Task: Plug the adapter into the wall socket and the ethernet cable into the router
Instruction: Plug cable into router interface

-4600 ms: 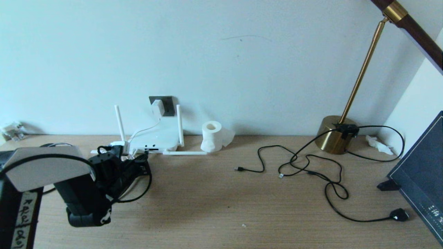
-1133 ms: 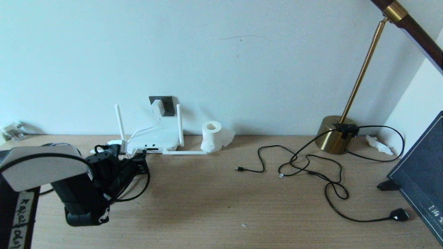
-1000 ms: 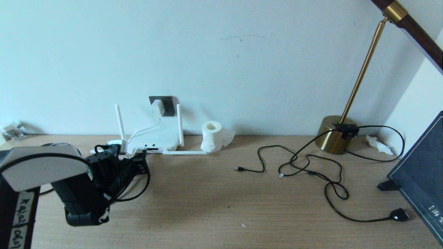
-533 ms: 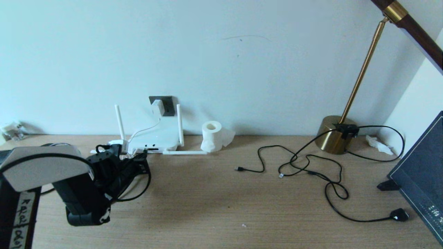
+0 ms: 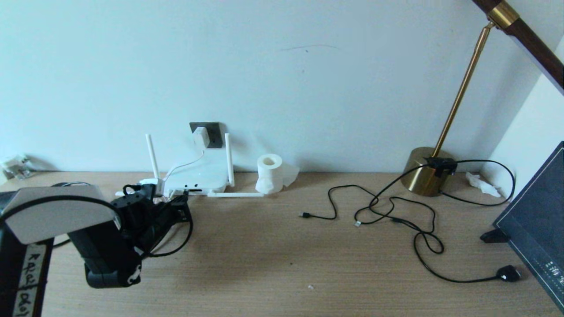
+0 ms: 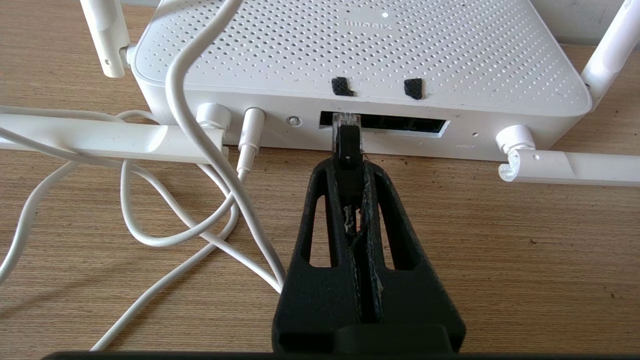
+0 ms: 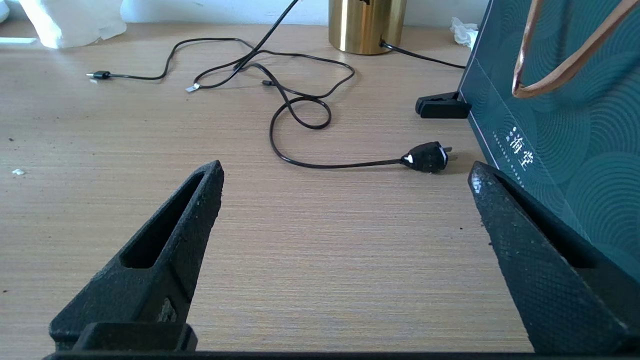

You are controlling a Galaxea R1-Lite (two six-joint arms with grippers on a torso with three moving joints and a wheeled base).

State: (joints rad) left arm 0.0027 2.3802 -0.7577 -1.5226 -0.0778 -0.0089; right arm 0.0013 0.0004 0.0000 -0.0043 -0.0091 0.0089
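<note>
White on dark grey, head view: found the adapter seated against the wall socket, above the router at the back of the table. Placed the left end effector low before the router's front, with the ethernet cable looped beside it.

Left wrist view: found the left end effector pinched narrow on the ethernet cable just behind its plug, with the clear tip at the mouth of the router's port slot, not visibly seated. Judged the adapter half done and the cable insertion in hand. Judged the next move to call for a straight, level push until the clip catches, then a release.

Right wrist view: found the right end effector spread wide, holding nothing, parked over the table near the lamp cord plug.
</note>
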